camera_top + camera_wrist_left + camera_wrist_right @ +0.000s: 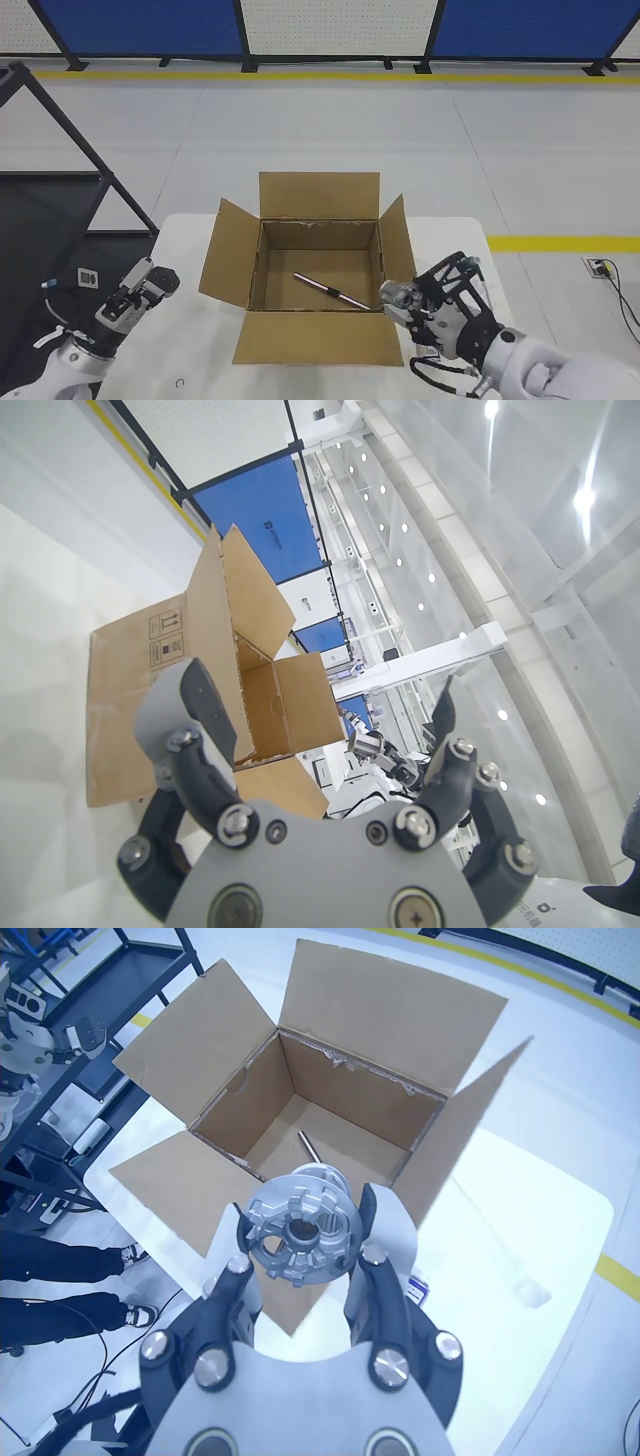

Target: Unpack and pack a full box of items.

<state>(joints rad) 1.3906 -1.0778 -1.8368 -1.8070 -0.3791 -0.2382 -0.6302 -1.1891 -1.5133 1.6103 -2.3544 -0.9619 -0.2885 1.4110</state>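
Well to the left of the open brown cardboard box (310,342), which is set on the white worktop (190,350), the left pincer (157,282) is held spread wide with nothing in it. A thin metal rod (332,290) is seen lying on the box floor. By the box's front-right corner, a round silver toothed metal hub (300,1238) is clamped in the right pincer (306,1218).
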